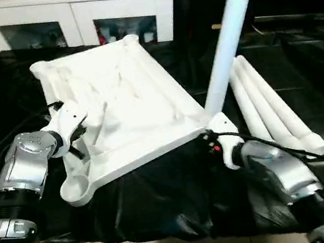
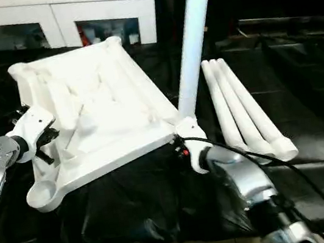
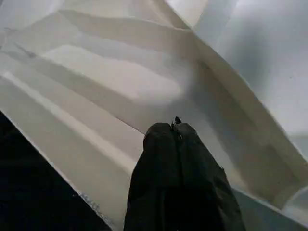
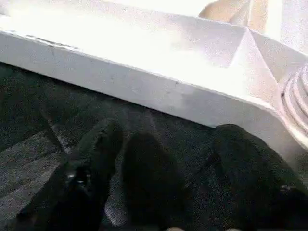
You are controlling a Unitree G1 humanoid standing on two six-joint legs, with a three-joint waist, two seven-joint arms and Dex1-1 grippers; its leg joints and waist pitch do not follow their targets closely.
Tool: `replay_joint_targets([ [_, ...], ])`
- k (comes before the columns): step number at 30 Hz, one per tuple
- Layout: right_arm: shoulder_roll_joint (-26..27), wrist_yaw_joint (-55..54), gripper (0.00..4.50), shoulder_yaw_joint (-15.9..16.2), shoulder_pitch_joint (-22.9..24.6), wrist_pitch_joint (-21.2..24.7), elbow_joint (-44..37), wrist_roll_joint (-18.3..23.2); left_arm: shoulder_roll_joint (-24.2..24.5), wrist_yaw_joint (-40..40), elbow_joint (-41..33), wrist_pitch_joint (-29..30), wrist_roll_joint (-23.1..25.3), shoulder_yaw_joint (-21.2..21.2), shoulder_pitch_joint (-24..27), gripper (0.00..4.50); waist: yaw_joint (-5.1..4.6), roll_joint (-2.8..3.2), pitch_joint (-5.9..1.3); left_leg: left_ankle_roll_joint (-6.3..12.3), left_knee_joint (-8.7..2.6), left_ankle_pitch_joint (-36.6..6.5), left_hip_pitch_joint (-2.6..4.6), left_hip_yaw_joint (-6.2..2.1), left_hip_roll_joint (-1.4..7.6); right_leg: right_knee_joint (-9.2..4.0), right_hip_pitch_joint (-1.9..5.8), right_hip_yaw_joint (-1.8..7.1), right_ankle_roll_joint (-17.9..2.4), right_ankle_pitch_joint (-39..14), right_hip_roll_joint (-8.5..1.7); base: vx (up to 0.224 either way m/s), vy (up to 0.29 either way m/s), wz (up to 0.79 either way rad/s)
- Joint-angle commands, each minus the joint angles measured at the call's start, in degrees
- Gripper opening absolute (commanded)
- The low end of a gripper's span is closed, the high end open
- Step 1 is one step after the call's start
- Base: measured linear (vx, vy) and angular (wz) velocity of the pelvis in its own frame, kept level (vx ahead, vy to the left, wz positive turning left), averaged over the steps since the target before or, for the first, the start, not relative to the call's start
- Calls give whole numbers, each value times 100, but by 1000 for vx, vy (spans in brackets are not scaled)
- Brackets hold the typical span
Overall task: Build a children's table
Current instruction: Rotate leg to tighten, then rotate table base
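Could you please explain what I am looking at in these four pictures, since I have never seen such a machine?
This is a humanoid robot with two silver arms, each ending in two black fingers. The two wide pictures come from a stereo camera on its head, looking down at the work. The other two come from cameras on its wrists, looking along the fingers.

On a black-covered surface lies a white plastic tabletop, ribbed underside up. One white leg already stands upright in its near right corner socket, and three more legs lie side by side to the right. Behind stands a white cabinet.

The left gripper, fingers together, rests against the tabletop's underside. The right gripper, fingers apart, sits just below the corner with the standing leg. Neither holds anything.
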Motion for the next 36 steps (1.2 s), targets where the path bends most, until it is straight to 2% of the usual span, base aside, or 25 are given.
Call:
replay_joint_targets([
  [1, 11, -83, 290, -77, -99, -57, 76, -45, 96, 145, 175, 65, 138, -51, -30, 0, 9, 86, -404, -90, -394, -663, 76, -122, 248, -352, 299, 337, -1216, -11, -535, 0, 0, 0],
  [3, 29, -92, 279, -64, -137, -117, 158, -57, 111, 333, 175, 70, 116, 20, -94, 0, 4, 98, -404, -113, -396, -771, 85, -126, 249, -367, 294, 339, -1193, -183, -541, 0, 0, 0],
  [4, 34, -88, 279, -56, -143, -141, 183, -54, 116, 397, 140, 100, 89, 77, -122, 0, -11, 82, -401, -112, -395, -780, 74, -127, 243, -367, 296, 340, -1184, -203, -533, 0, 0, 0],
  [5, 35, -86, 258, -54, -143, -146, 188, -53, 115, 411, 128, 112, 77, 97, -128, 0, -15, 89, -406, -108, -393, -761, 75, -131, 244, -366, 297, 339, -1191, -202, -536, 0, 0, 0],
  [15, 116, -111, 178, -64, -328, -436, 548, -103, 200, 623, 204, 156, 136, 132, -183, 0, -13, 118, -428, -54, -371, -575, 69, -131, 236, -318, 299, 326, -1302, 281, -512, 0, 0, 0],
  [16, 145, -128, 165, -78, -381, -518, 645, -107, 227, 576, 172, 185, 144, 95, -166, 0, -16, 104, -426, -57, -374, -604, 72, -129, 240, -321, 297, 326, -1304, 242, -516, 0, 0, 0],
  [19, 226, -197, 141, -150, -505, -693, 865, -103, 251, 376, 210, 230, 174, -22, -110, 0, -19, 115, -413, -109, -388, -745, 74, -131, 245, -350, 289, 330, -1301, -63, -537, 0, 0, 0],
  [24, 275, -241, 97, -189, -677, -842, 1158, -118, 350, 21, 308, 182, 359, -362, -18, 0, -33, 124, -419, -108, -385, -682, 81, -131, 246, -339, 284, 334, -1287, 21, -532, 0, 0, 0],
  [26, 294, -253, 88, -194, -753, -933, 1316, -130, 386, -228, 274, 188, 352, -475, 18, 0, -39, 129, -430, -102, -378, -625, 70, -132, 244, -321, 295, 333, -1322, 163, -534, 0, 0, 0],
  [31, 418, -327, 44, -261, -1155, -1318, 2052, -168, 629, -1616, -170, 205, 284, -1015, 174, 0, -70, 142, -428, -123, -380, -632, 71, -129, 250, -313, 296, 335, -1455, 204, -549, 0, 0, 0],
  [32, 419, -327, 34, -262, -1159, -1322, 2061, -169, 630, -1634, -179, 206, 278, -1018, 176, 0, -78, 141, -426, -122, -382, -598, 62, -130, 250, -301, 305, 335, -1478, 266, -547, 0, 0, 0],
  [34, 444, -316, 12, -241, -1357, -1496, 2422, -217, 674, -2335, -556, 185, -35, -1123, 238, 0, -78, 138, -436, -111, -378, -552, 66, -130, 251, -282, 312, 333, -1518, 364, -556, 0, 0, 0],
  [36, 467, -328, 5, -258, -1521, -1598, 2704, -231, 694, -2881, -904, 235, -344, -1199, 304, 0, -68, 161, -427, -134, -373, -603, 85, -111, 254, -282, 283, 334, -1597, 365, -546, 0, 0, 0],
])
